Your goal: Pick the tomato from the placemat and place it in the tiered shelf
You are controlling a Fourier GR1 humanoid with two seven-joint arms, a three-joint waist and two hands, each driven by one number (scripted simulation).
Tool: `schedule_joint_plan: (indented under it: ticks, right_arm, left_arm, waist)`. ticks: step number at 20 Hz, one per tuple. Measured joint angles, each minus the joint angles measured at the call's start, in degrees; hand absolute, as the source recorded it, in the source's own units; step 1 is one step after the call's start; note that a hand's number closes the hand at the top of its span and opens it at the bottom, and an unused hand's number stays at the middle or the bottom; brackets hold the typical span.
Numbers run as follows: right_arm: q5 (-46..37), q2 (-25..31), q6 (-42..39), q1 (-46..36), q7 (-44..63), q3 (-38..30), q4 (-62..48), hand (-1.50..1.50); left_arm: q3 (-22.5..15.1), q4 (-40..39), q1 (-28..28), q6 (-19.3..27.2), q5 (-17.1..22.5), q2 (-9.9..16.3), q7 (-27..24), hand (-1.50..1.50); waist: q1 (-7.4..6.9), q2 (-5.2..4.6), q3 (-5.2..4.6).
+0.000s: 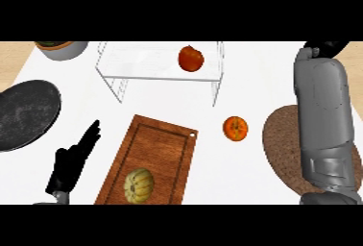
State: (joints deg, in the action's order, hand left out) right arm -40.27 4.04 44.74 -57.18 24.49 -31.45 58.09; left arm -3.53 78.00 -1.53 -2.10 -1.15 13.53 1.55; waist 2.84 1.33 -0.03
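Head view: right hand (325,48) mostly cut off at top edge, fingers can't tell | left hand (73,161) fingers straight, open, low left | tomato (190,58) on shelf (142,65) top | placemat (282,144) half hidden under forearm | orange fruit (235,128), cutting board (152,153) with squash (139,185), dark pan (25,115) on tabletop (245,96)

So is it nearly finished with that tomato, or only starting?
Nearly finished, it seems. Done: the tomato lies on the tiered shelf, off the placemat. In hand: nothing visibly; the right hand is mostly out of view, right of the shelf, and the left hand rests open. Left: probably only drawing the right arm back.
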Motion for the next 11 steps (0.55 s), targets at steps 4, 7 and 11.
schedule_joint_plan:
  ticks: [4, 7, 11]
  right_arm:
    - [0.95, 0.84, -8.27, 9.53, 2.52, 2.62, 12.96, -1.5]
    - [2.75, 1.22, -14.24, 17.14, 4.28, 4.29, 23.63, -1.5]
    - [4.67, 2.84, -21.32, 25.87, 8.62, 5.66, 36.74, -1.5]
  left_arm:
    - [0.28, 0.59, -0.22, -0.42, 0.28, 0.13, 0.11, 0.0]
    - [-0.2, 1.23, 0.2, 0.07, -0.3, -0.48, 0.93, 0.0]
    - [-0.27, 0.24, 0.79, -0.43, -0.75, -0.74, 0.28, 0.0]
  waist:
    - [0.32, -0.03, 0.0]
    - [-0.05, -0.29, 0.01]
    - [-0.97, -0.68, 0.01]
